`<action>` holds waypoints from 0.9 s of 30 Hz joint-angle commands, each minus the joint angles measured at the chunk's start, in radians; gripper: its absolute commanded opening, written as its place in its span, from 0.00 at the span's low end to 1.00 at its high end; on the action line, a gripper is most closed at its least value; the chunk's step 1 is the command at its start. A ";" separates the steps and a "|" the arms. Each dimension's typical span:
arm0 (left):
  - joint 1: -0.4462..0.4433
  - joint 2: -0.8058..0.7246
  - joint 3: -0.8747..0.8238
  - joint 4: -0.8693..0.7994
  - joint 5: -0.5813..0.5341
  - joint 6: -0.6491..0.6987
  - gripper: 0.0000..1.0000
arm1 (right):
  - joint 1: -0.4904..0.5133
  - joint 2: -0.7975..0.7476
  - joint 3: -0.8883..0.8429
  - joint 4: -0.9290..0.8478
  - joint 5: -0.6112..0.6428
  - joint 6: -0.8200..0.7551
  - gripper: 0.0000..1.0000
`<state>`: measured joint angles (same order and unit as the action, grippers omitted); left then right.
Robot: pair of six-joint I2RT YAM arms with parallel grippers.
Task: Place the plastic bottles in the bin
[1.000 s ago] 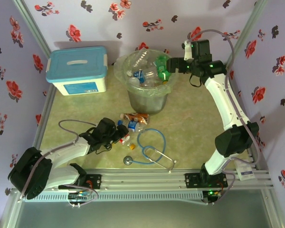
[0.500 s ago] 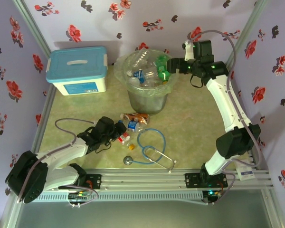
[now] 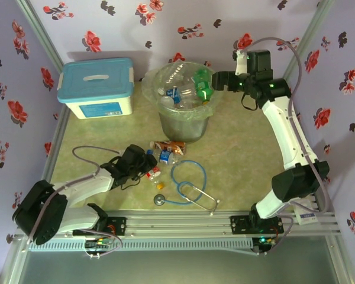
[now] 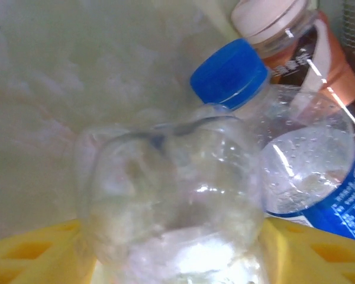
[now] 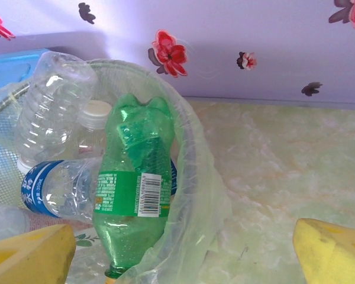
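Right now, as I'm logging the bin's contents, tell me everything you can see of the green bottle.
The green bottle is translucent green plastic, dented and crumpled, with a green label bearing a white barcode panel. It lies inside the bin, lobed base uppermost in the right wrist view, leaning on the clear bag liner at the bin's right side. A clear bottle with a blue label seems to lie against it. The right gripper is open and apart from it.

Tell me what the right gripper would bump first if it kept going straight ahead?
Probably the bin, at its bag-lined rim, with the green bottle just inside; depth is unclear.
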<state>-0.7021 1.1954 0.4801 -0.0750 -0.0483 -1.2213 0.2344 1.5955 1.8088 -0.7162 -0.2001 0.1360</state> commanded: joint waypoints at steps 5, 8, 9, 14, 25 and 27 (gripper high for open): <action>0.036 -0.122 0.042 -0.084 -0.027 0.068 0.59 | -0.019 -0.033 -0.026 0.024 -0.023 0.022 0.95; 0.082 -0.185 0.131 -0.253 -0.051 0.177 0.55 | -0.021 -0.041 -0.028 0.024 -0.019 0.020 0.95; 0.097 -0.200 0.158 -0.297 -0.053 0.206 0.54 | -0.024 -0.044 -0.028 0.024 -0.018 0.019 0.95; 0.190 -0.237 0.358 -0.461 -0.056 0.399 0.53 | -0.025 -0.051 -0.037 0.038 -0.022 0.028 0.95; 0.221 0.058 1.160 -0.589 -0.040 0.957 0.47 | -0.025 -0.083 -0.086 0.062 -0.016 0.048 0.96; 0.222 0.155 1.284 -0.614 -0.034 1.031 0.45 | -0.025 -0.084 -0.083 0.056 -0.004 0.046 0.96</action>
<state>-0.4850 1.2499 1.6592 -0.6189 -0.0940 -0.3992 0.2157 1.5406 1.7302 -0.6857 -0.2142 0.1673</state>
